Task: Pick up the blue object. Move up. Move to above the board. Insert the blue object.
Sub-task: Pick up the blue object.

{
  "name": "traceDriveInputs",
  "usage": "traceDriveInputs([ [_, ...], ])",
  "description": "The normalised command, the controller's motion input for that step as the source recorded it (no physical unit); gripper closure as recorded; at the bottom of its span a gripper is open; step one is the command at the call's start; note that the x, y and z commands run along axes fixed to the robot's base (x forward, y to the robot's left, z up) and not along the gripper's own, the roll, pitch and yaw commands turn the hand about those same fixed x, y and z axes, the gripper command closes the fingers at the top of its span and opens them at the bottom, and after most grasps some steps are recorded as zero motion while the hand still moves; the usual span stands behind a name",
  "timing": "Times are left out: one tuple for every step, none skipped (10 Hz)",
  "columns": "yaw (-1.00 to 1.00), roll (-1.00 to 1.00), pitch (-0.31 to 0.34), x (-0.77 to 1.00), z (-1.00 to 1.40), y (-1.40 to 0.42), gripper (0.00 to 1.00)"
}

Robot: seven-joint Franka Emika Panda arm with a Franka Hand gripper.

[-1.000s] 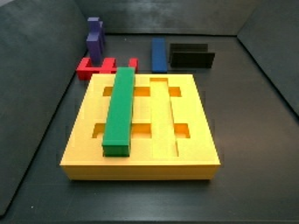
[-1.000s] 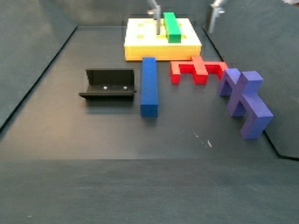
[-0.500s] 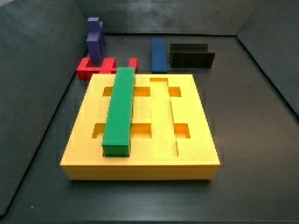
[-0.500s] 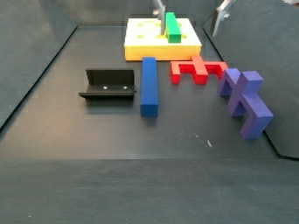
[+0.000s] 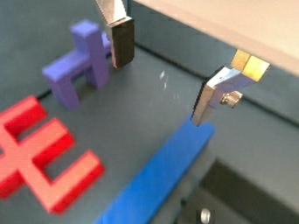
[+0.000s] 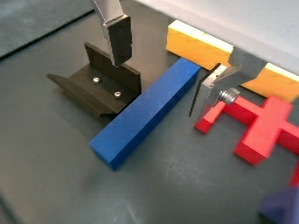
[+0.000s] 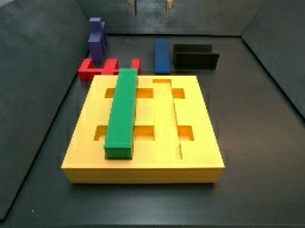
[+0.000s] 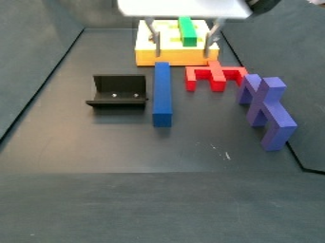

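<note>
Starting at the left of a side view, the fixture (image 8: 114,92) stands on the table (image 8: 152,180). Just beside it lies the blue object (image 8: 162,92), flat and running lengthwise toward the board (image 8: 146,46). To its right are the red piece (image 8: 216,76) and then the purple stepped block (image 8: 267,109). The green bar (image 8: 187,30) already sits in a groove of the board. What is new is the gripper (image 5: 166,74). A second ago only its finger tips showed at the top edge of that side view. Now its pale body fills the top of the frame, so it has come down and across toward the blue object. In both wrist views the fingers (image 5: 121,44) are spread wide and hold nothing. They stand high above the bar's middle, off toward the red piece's side, clear of it. The pick-up looks barely begun: the fingers likely need to descend further, and perhaps shift sideways toward the bar, before closing.
</note>
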Motion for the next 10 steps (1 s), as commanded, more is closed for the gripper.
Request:
traceDriveInputs([
  [0.00,0.06,0.039,0.82,-0.45,-0.26,0.00],
  [0.00,0.08,0.066,0.74,-0.36,-0.24,0.00],
  [0.05,0.07,0.091,0.85,-0.32,-0.26,0.00],
  [0.05,0.08,0.099,0.77,-0.29,-0.23,0.00],
  [0.07,0.11,0.107,0.54,-0.21,-0.26,0.00],
  [0.09,0.12,0.087,0.33,-0.19,-0.24,0.00],
  [0.04,0.14,0.000,0.00,-0.28,-0.17,0.00],
  [0.00,0.12,0.000,-0.23,-0.20,-0.10,0.00],
  [0.00,0.10,-0.004,-0.21,-0.16,-0.07,0.00],
  [0.00,0.09,-0.003,-0.23,-0.15,-0.02,0.00],
])
